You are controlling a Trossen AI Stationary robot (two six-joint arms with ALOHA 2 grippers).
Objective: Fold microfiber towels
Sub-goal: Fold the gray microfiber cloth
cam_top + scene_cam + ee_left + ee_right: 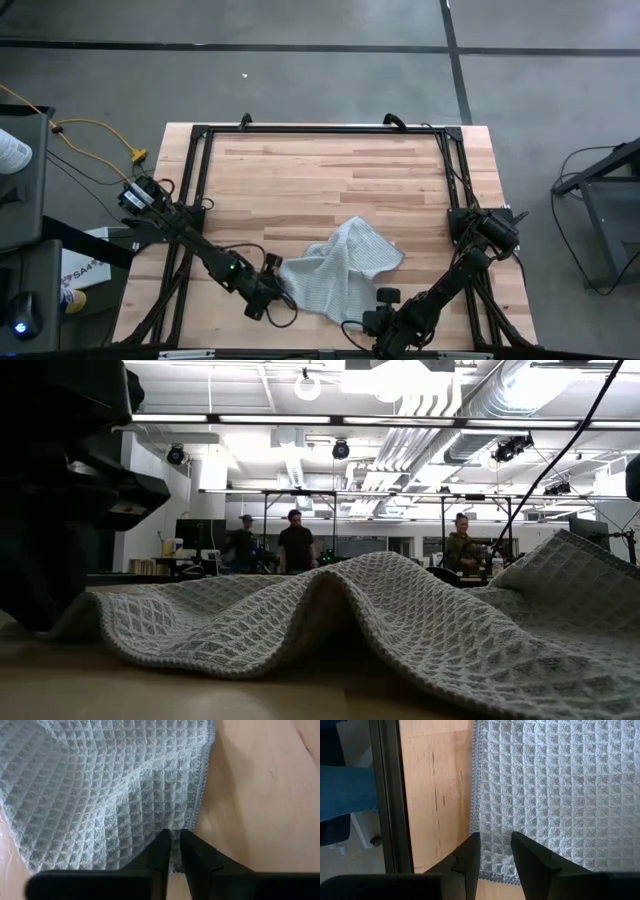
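Both hands at the rumpled towel's near edge.

The towel [340,268] lies crumpled on the surface [300,170], humped in the middle. My left hand [174,851] is clenched on its hem, at the corner; my right hand [495,854] straddles the edge at another corner, fingers slightly parted with cloth between. I reckon the right grip will be thin, so the hem could slip out on lifting.

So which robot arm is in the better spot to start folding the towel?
Probably the left. The left gripper is already pinched shut on the towel near its edge, ready to lift. The right gripper is over the towel's near edge too, but its fingers are apart with cloth between them, not yet gripping.
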